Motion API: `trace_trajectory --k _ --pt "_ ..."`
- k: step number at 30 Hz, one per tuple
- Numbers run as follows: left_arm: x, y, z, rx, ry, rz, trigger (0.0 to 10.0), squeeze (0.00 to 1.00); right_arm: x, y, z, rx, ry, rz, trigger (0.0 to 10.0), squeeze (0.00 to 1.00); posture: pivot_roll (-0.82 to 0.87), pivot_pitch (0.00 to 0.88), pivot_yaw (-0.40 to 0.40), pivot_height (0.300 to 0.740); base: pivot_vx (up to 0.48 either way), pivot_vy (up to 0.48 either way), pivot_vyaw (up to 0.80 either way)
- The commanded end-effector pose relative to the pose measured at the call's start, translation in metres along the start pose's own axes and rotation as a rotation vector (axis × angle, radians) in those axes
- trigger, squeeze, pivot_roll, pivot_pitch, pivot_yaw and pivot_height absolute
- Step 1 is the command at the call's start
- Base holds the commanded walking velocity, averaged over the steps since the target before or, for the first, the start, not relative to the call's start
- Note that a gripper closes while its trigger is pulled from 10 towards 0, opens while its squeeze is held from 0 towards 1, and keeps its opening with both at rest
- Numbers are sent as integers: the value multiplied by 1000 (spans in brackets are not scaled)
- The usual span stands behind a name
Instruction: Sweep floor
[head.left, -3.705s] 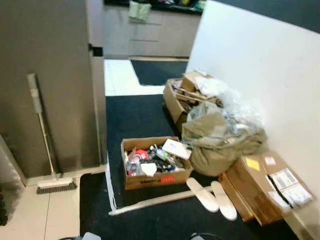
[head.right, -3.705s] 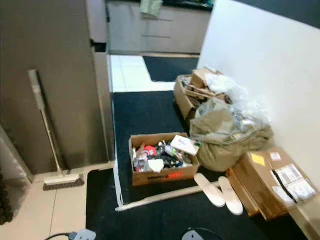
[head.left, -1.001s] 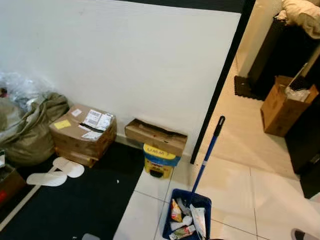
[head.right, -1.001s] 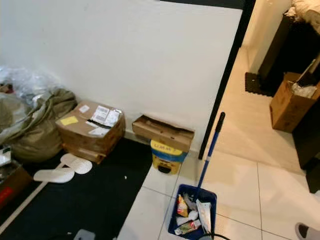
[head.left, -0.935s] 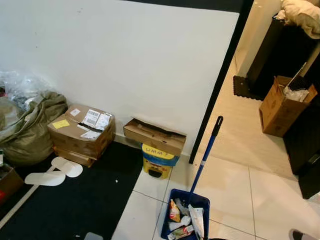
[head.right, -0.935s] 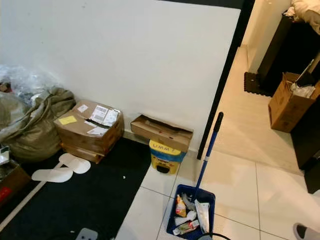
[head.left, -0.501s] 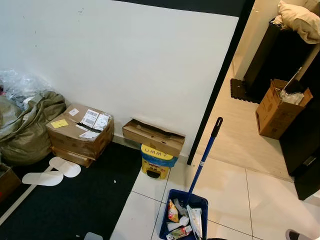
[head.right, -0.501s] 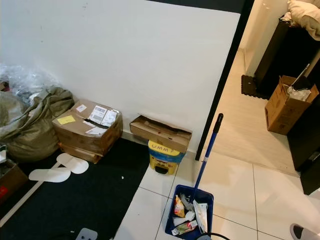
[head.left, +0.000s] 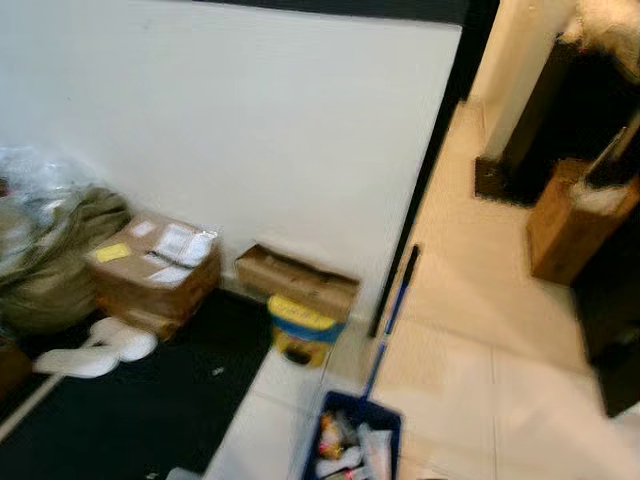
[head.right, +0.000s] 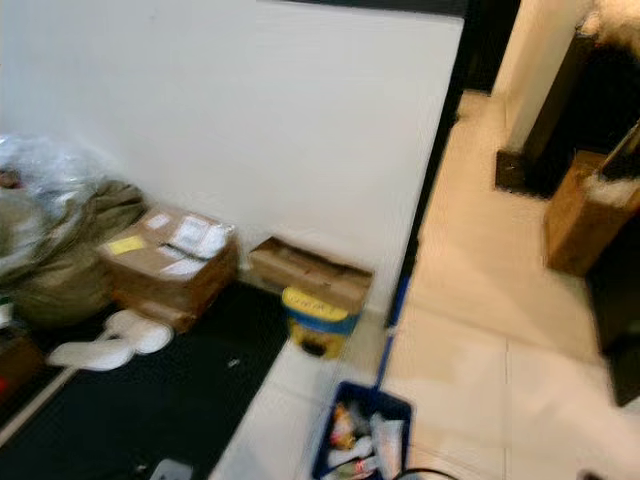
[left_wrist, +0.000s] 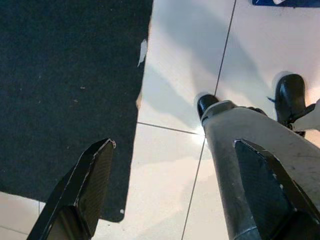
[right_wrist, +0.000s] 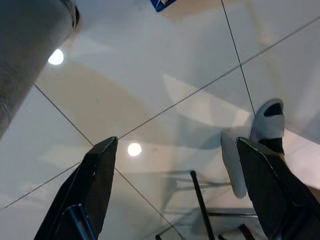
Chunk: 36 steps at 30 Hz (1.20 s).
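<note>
A blue dustpan (head.left: 345, 450) with a long blue handle (head.left: 390, 310) stands upright on the white tiles near the bottom middle, holding several pieces of litter. Both eye views are blurred. My left gripper (left_wrist: 175, 150) hangs open over the edge between the black carpet (left_wrist: 65, 75) and the tiles, beside my grey leg (left_wrist: 255, 145). My right gripper (right_wrist: 176, 145) hangs open above bare tiles. Nothing is between the fingers of either one.
Cardboard boxes (head.left: 155, 265), a flat box (head.left: 295, 280) on a yellow tub (head.left: 300, 335), white slippers (head.left: 95, 350) and a stuffed sack (head.left: 50, 255) line the white wall. A doorway with a black frame (head.left: 425, 180) opens at right, with another box (head.left: 570, 220). A person's slippered foot (right_wrist: 267, 122) stands close by.
The whole picture has blurred and slid slightly, so the camera is moving. The dustpan, the boxes and the slippers stay where they were.
</note>
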<state>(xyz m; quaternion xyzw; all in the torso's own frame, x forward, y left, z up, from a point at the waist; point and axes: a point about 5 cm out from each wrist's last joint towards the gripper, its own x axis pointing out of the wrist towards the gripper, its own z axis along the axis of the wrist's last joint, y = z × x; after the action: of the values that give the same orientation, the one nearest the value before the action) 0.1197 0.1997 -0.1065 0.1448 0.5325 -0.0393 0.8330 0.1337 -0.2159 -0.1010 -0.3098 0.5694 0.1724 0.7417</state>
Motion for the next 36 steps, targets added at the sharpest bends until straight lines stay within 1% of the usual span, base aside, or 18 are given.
trace_trajectory --k 1,4,6,27,29,31,35,36 --pt "-2 -4 -14 6 54 -20 10000 0 0 1 0 0 0 2 10000 0 34 0 -86 740 0 0 0" --pt "-2 -4 -14 10 50 -24 10000 0 0 1 0 1 0 3 10000 0 33 0 -87 740 0 0 0" --pt "-2 -4 -13 12 47 -26 10000 0 0 2 0 1 0 3 10000 0 33 0 -88 740 0 -311 0" --pt "-3 -2 -18 12 57 -29 10000 0 0 1 1 2 -8 2 10000 0 35 0 -89 740 0 -466 0" --pt "-3 -2 -18 12 56 -29 10000 0 0 0 3 4 -21 3 10000 0 35 0 -88 740 0 -469 0" --pt "-3 -2 -17 13 56 -29 10000 0 0 -2 13 13 -72 15 10000 0 31 0 -86 740 0 -471 0" --pt "-3 -2 -16 14 55 -30 10000 0 -1 -6 28 7 -139 25 10000 0 28 0 -85 740 0 -469 652" --pt "-3 -2 -16 14 55 -30 10000 0 -1 -6 28 7 -139 25 10000 0 28 0 -85 740 0 -469 775"
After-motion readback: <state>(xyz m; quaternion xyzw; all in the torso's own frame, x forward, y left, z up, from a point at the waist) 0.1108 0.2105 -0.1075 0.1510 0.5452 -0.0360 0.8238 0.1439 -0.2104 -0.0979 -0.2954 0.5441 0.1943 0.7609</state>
